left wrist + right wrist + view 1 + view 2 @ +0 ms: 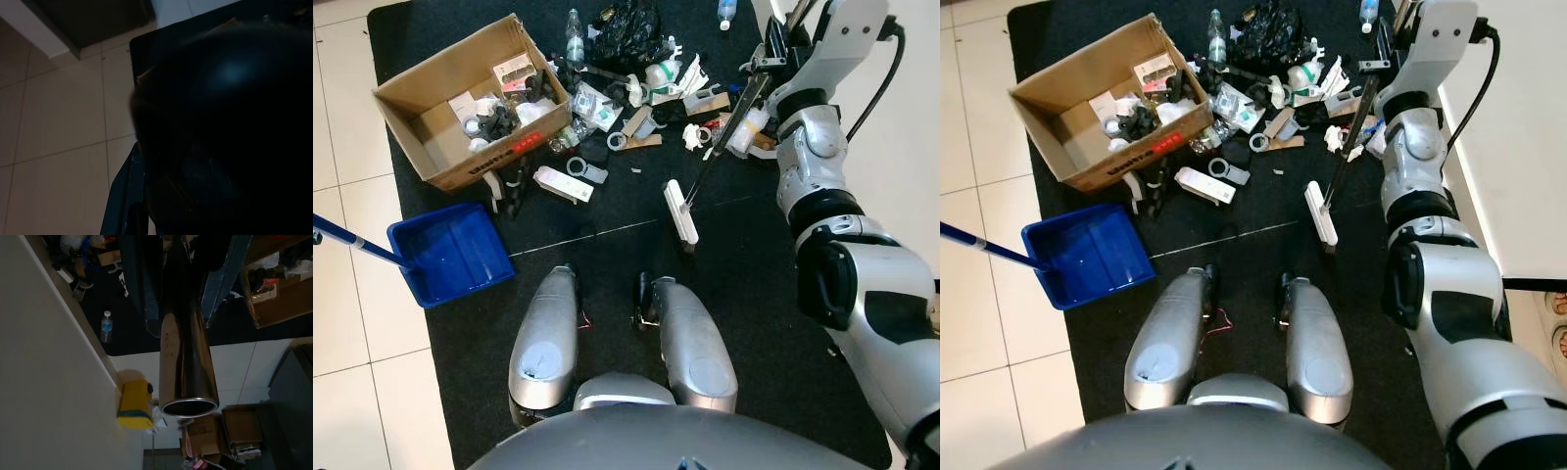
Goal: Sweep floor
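A broom with a white head [680, 211] rests on the black mat [607, 264], just in front of a pile of litter [641, 103]. Its thin metal handle [724, 127] slants up to my right gripper [771, 57], which is shut on it. In the right wrist view the shiny tube [188, 362] runs between two dark fingers [143, 289]. A blue dustpan [450, 253] lies at the mat's left edge, its blue handle [352, 243] reaching out over the tiles. The left wrist view is very dark, with a black mass over tiled floor.
An open cardboard box [499, 159] full of scraps stands at the back left. A black bag [626, 29] and plastic bottles [574, 37] lie behind the litter. My two silver knees [548, 333] are at the mat's near side. A pale wall [911, 147] runs along the right.
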Robot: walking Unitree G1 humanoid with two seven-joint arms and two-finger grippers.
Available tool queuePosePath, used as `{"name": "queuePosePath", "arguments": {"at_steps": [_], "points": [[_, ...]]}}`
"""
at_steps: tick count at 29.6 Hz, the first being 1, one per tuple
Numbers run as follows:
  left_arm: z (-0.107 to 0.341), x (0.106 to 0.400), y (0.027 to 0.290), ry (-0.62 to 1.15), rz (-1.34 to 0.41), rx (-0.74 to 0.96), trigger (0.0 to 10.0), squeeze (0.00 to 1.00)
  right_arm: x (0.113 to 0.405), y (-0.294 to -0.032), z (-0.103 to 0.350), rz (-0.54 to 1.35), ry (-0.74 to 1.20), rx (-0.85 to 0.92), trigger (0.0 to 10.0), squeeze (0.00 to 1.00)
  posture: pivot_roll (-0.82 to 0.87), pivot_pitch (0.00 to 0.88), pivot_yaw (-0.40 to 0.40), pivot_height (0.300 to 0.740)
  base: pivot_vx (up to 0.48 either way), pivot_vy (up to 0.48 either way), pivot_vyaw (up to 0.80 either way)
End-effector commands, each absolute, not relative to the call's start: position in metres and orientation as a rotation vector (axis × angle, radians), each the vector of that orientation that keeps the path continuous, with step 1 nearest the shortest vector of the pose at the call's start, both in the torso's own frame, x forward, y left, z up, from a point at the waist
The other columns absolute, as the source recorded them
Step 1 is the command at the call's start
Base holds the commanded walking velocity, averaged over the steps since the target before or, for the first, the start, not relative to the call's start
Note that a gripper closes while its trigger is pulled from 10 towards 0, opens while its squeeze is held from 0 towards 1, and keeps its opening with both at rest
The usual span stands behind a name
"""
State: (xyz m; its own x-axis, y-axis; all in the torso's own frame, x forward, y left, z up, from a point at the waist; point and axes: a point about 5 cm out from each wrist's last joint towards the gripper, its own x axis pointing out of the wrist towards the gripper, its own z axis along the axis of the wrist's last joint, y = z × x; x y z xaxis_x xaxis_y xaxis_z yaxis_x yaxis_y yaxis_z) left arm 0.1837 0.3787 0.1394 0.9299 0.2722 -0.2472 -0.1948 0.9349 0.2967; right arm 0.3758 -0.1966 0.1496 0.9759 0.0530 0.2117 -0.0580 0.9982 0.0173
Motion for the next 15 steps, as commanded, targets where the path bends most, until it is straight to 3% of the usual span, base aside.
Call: {"name": "queuePosePath", "arguments": {"at_steps": [1, 15], "points": [[0.132, 0.182, 0.38, 0.299, 0.273, 0.34, 10.0, 0.0, 0.376, -0.198, 0.153, 0.057, -0.232, 0.014, 10.0, 0.0, 0.33, 0.277, -0.041, 0.74, 0.0, 0.0, 0.0], [0.117, 0.222, 0.352, 0.172, 0.243, 0.213, 10.0, 0.0, 0.376, -0.194, 0.152, 0.083, -0.232, 0.027, 10.0, 0.0, 0.3, 0.275, -0.049, 0.74, 0.0, 0.0, 0.0]]}}
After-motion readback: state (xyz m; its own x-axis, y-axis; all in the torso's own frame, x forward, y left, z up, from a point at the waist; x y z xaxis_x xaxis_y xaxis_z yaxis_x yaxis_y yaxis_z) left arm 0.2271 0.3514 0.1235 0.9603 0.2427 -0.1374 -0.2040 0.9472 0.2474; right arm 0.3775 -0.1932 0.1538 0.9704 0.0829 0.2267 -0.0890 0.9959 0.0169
